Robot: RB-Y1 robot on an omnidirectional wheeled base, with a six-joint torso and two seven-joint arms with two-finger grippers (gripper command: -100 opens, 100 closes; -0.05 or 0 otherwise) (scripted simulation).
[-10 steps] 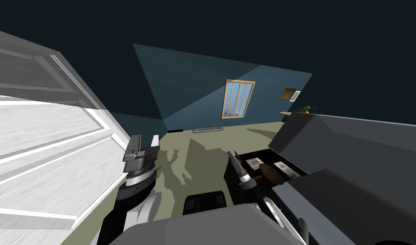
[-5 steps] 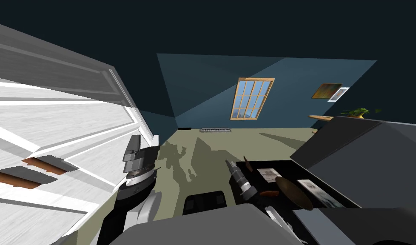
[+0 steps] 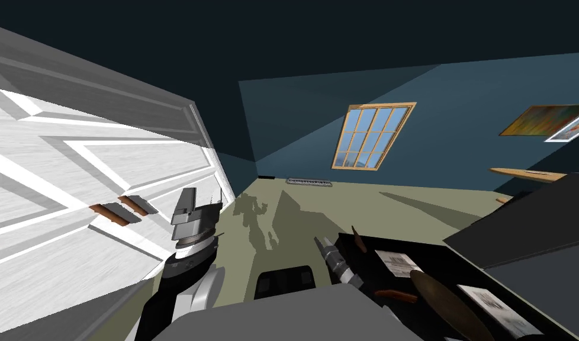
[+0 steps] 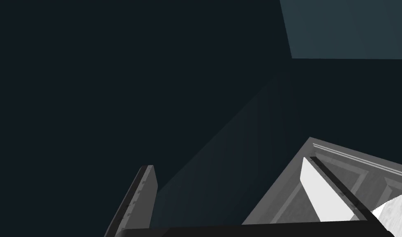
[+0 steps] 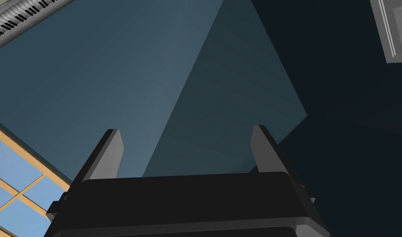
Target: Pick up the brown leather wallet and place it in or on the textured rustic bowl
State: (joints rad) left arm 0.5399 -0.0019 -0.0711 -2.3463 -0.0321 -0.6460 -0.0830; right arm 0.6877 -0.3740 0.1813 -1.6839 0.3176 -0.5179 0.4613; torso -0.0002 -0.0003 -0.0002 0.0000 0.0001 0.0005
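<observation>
My right jaws are spread wide. The two grey fingers (image 5: 109, 154) stand far apart and there is nothing between them. In the head view my right arm (image 3: 340, 264) is low and points up. It is just beside the left edge of the dark worktop (image 3: 436, 257).

My left jaws are spread wide too and hold nothing. One finger (image 4: 143, 197) looks dark and the other looks bright white. They are up beside a big white panelled front (image 3: 75, 177) with two brown handles (image 3: 124, 208).

On the worktop I see two small brown things. The flat brown thing (image 3: 395, 294) lies just beside the bowl (image 3: 448, 303), which is round and dull brown. The thin brown thing (image 3: 358, 239) is at the worktop's far corner, near my right arm. One of them may be the wallet, but I cannot tell which. Two pale papers (image 3: 398, 263) lie near the bowl as well.
</observation>
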